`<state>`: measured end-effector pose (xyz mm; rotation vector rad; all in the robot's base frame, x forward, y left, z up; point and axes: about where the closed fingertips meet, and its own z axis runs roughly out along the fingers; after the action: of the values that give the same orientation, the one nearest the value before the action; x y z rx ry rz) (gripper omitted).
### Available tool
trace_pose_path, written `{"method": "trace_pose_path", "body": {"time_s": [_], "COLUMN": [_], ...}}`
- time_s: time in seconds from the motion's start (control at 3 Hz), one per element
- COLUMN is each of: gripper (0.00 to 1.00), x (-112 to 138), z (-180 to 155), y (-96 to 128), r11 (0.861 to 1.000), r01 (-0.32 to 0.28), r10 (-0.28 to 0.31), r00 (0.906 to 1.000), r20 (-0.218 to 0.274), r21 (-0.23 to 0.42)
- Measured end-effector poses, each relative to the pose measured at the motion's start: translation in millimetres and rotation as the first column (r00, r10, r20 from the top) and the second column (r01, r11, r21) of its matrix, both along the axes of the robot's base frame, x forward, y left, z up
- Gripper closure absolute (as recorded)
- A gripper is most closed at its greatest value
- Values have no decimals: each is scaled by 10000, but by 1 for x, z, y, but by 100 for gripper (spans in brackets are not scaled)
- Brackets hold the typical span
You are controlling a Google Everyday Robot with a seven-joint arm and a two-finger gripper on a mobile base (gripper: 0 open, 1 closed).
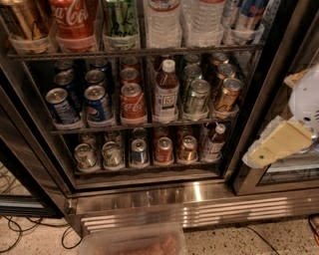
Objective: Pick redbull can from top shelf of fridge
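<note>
The fridge [149, 196] stands open in front of me, with wire racks of drinks. The top shelf [134, 52] runs along the top of the view and holds clear bins. The redbull can [247, 14], silver and blue, stands in the rightmost bin, with its top cut off by the frame. To its left are two water bottles [164, 22], a green can [121, 19] and a red Coca-Cola can [74, 20]. My gripper [281, 142], white with yellowish pads, hangs at the right edge. It is in front of the door frame, well below and to the right of the redbull can, and holds nothing.
The middle rack holds Pepsi cans [98, 103], a Coca-Cola can [132, 102], a bottle [166, 92] and several other cans. The bottom rack [144, 169] holds short cans. A dark door post [259, 99] stands between the gripper and the shelves. A clear plastic bin [132, 241] and cables [15, 236] are on the floor.
</note>
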<state>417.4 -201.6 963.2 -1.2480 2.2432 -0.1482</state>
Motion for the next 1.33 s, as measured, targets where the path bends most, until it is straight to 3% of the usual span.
{"method": "trace_pose_path", "body": {"time_s": [0.33,0.67,1.0,1.33], "gripper": [0,0,0,0], "x": [14,14,16,-2], "z": [9,10,9,-5], "y": [1,2,4,15], "r11": [9998,9998,9992,9887], "r01": [146,141,363,1451], "r10": [-155,-150,-379,-1495], "r00": [9971,9970,9924,9696], "r20": [749,762,1174,1938], "r21": [127,125,160,365]}}
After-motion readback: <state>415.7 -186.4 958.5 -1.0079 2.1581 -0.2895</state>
